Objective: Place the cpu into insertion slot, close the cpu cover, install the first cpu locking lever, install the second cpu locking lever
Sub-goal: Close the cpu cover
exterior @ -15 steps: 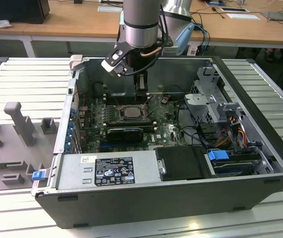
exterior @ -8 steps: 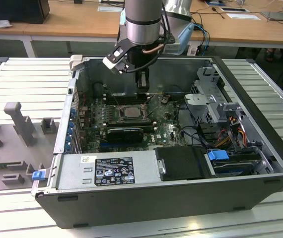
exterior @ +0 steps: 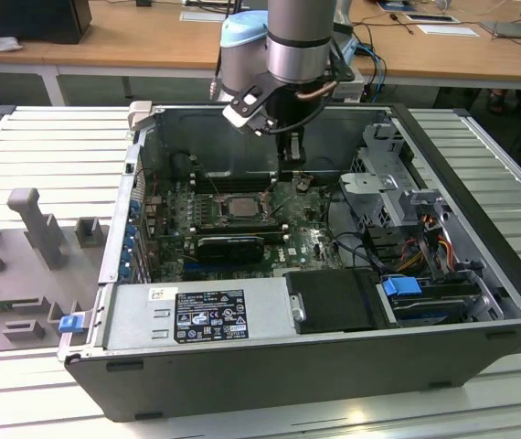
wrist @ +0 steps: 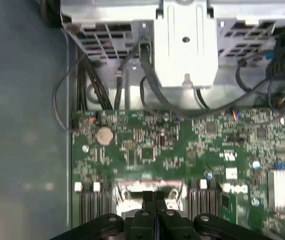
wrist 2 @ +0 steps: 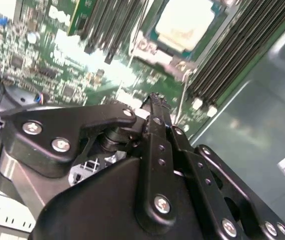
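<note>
1. The open computer case (exterior: 315, 366) lies on a slatted table (exterior: 41, 146).
2. A green circuit board (exterior: 311, 242) covers the case floor.
3. A silver power supply (exterior: 196, 315) runs along the case wall nearest the exterior camera. A metal drive cage (exterior: 384, 174) sits at the exterior view's right.
4. The gripper (exterior: 290, 172) (wrist 2: 155, 102) (wrist: 150, 199) hangs inside the case, low over the board and just beside the socket. In both wrist views its fingers are clenched together, with nothing seen between them.
5. The insertion slot (exterior: 215, 208) sits mid-board.
6. The cpu (exterior: 239, 206) (wrist 2: 185, 22) lies in that slot, pale face up.
</note>
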